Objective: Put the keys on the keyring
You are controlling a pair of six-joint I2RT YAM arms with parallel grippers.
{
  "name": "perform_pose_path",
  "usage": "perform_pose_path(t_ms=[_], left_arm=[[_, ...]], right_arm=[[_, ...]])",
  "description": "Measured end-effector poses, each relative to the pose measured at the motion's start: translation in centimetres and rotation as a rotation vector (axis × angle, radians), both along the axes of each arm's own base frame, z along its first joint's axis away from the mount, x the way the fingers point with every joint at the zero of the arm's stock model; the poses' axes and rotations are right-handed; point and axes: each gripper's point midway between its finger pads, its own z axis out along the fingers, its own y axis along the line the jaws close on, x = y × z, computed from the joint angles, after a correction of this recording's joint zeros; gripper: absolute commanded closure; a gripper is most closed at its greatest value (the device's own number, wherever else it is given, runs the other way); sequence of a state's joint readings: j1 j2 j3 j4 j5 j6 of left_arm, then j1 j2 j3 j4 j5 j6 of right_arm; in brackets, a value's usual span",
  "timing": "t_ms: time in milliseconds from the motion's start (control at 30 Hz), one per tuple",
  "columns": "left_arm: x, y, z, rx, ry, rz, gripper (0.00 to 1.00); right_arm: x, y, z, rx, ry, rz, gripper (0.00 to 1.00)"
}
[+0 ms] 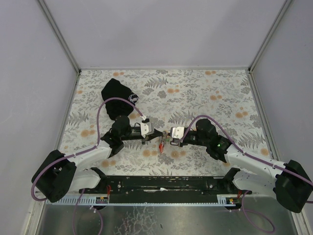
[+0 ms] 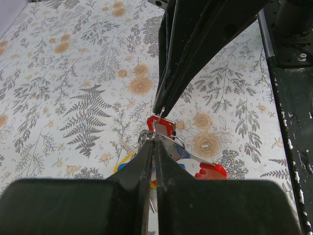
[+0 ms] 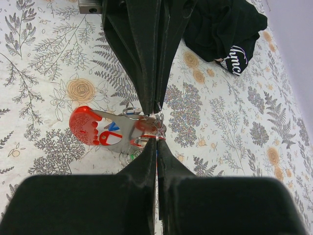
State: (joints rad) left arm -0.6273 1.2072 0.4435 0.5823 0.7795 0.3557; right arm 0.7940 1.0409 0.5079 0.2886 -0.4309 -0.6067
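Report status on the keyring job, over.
Left gripper shut, right gripper shut, tips meeting on the keyring. Keys bunched there, red tags showing. Black pouch well clear, nothing in the way.

Lab: white-walled booth [image 1: 161, 29], floral tablecloth [image 1: 195, 93].

Both YAMs look the same: the left arm [image 1: 93, 154] and right arm [image 1: 249, 161] are white shells with chunky black joints, sitting on a black rail [image 1: 161, 183]. A purple cable [image 1: 100, 115] loops along each. The fingers [image 2: 142, 171] are black, long and tapered, with a white block [image 1: 145, 127] behind them. There's a tiny green light [image 1: 215, 145] on the right arm, up away from the rail.
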Motion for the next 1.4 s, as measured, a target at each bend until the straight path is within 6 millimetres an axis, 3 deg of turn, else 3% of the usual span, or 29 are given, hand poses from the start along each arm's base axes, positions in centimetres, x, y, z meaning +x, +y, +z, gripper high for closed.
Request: perform_pose_path(t_ms=[1400], left_arm=[[0.1, 0.01, -0.03, 0.008, -0.014, -0.002, 1.0]], right_arm=[[0.08, -0.06, 0.37, -0.003, -0.007, -0.002, 1.0]])
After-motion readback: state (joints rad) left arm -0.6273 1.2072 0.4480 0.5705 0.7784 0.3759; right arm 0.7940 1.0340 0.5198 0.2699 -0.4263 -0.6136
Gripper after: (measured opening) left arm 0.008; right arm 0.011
